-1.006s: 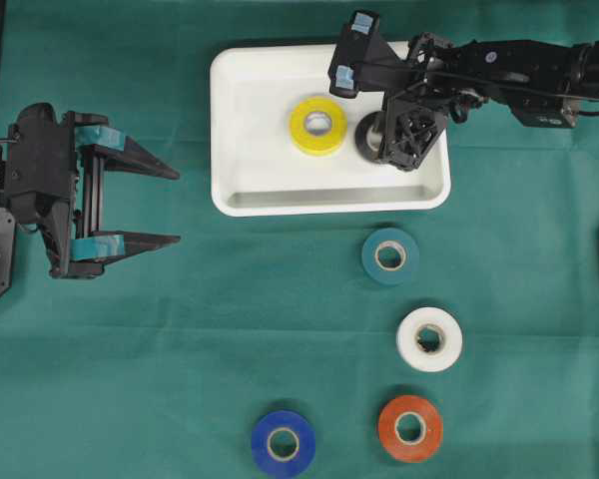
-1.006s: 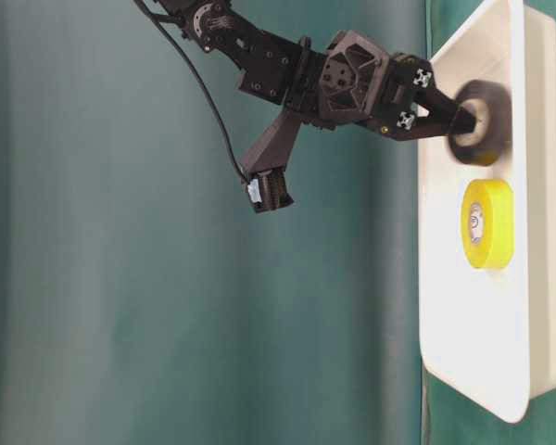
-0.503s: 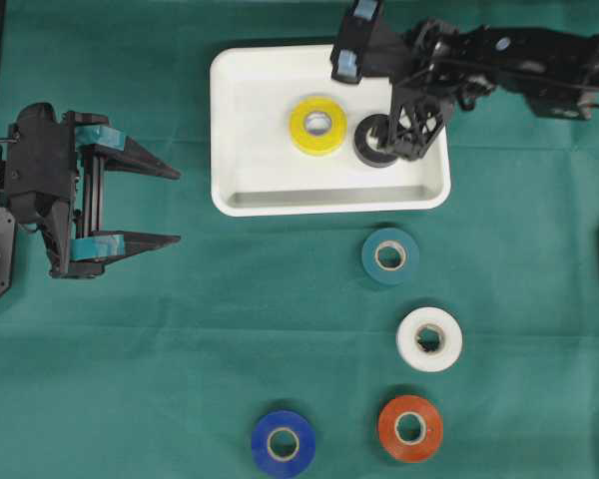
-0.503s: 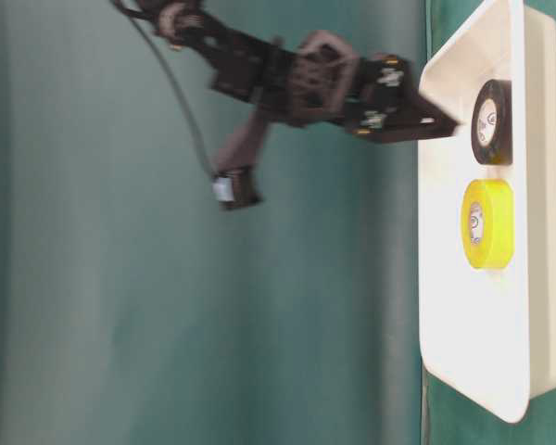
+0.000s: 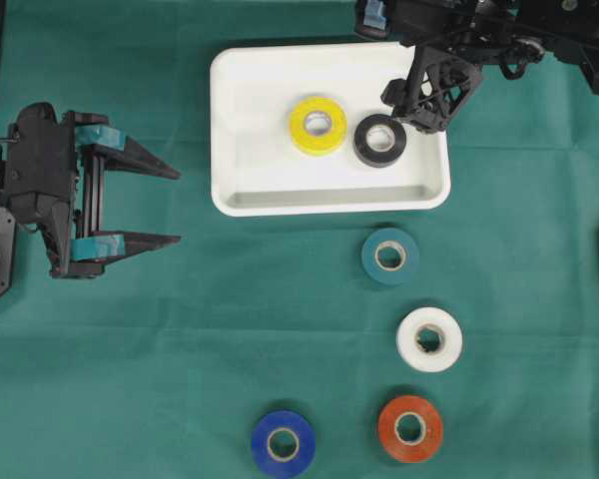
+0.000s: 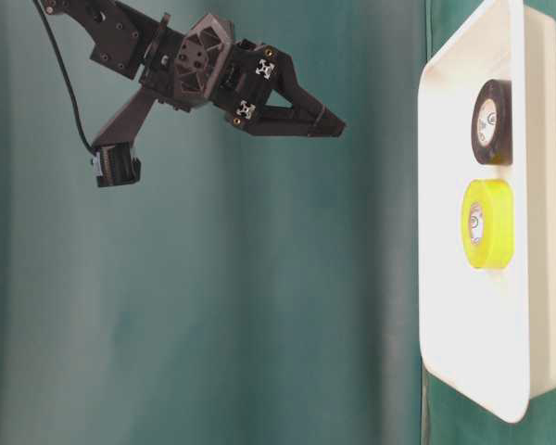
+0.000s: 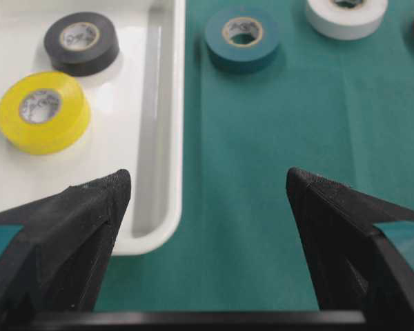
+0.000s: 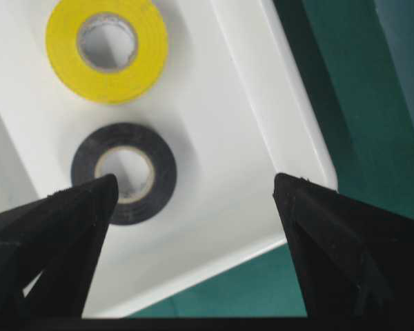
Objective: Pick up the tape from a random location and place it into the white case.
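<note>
The white case [image 5: 250,120] lies at the top centre of the green cloth. A black tape [image 5: 379,140] and a yellow tape [image 5: 317,125] lie flat inside it, side by side. My right gripper [image 5: 416,112] hangs open above the case's far right corner, well clear of the black tape [image 8: 123,172], with nothing between its fingers. The table-level view shows that gripper [image 6: 338,125] high off the case [image 6: 463,324]. At the left, away from the case, my left gripper [image 5: 175,207] stands open and empty.
Four more rolls lie on the cloth below the case: teal [image 5: 390,256], white [image 5: 429,339], red [image 5: 410,428] and blue [image 5: 283,443]. The left wrist view has the case's rim [image 7: 167,138] and the teal roll [image 7: 242,38] ahead.
My right gripper opened and let go of the black tape, which now lies flat in the case. The gripper then rose up and back. The left arm has not moved.
</note>
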Motion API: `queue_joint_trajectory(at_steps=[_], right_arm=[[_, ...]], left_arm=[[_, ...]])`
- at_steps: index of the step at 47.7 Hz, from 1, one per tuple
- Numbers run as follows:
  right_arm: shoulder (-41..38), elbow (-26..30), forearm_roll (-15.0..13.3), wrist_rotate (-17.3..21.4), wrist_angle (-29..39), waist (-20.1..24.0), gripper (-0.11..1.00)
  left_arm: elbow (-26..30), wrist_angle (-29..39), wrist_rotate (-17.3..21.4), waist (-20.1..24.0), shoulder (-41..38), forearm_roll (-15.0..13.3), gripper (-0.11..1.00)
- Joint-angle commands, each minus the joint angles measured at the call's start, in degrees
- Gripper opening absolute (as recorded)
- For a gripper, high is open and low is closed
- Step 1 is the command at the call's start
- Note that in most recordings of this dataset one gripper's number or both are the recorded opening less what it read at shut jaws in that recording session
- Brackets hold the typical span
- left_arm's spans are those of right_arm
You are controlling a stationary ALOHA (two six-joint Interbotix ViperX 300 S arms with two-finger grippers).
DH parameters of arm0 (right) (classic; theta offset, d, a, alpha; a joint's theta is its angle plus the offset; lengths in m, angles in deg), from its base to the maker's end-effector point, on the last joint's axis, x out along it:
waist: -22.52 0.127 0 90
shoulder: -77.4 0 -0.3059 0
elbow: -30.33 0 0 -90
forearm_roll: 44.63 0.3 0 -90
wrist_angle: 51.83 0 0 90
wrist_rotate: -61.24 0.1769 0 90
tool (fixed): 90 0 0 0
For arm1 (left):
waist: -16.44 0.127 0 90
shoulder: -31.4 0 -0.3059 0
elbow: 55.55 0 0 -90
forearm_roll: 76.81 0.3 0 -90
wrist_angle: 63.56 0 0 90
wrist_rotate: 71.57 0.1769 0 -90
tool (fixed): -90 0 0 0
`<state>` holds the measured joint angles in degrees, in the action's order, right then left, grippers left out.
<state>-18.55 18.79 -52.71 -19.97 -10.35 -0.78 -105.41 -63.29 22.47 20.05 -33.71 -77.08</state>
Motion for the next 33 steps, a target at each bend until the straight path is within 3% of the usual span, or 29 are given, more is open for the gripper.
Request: queue_joint_trajectory(at_steps=[1, 19, 33], right_arm=[[1.23, 1.05, 0.18, 0.0, -0.35, 1.14, 0.89], [1.32, 1.49, 0.7, 0.26, -1.76, 14.68, 0.89], [1.58, 1.05, 0.7, 2.46, -4.48, 18.72, 0.88]], left_arm=[[1.49, -0.44, -0.09, -0.09, 0.18, -0.09, 0.9], [1.49, -0.18, -0.09, -0.09, 0.18, -0.09, 0.9], [1.49, 0.0, -0.09, 0.62, 0.18, -0.09, 0.9]])
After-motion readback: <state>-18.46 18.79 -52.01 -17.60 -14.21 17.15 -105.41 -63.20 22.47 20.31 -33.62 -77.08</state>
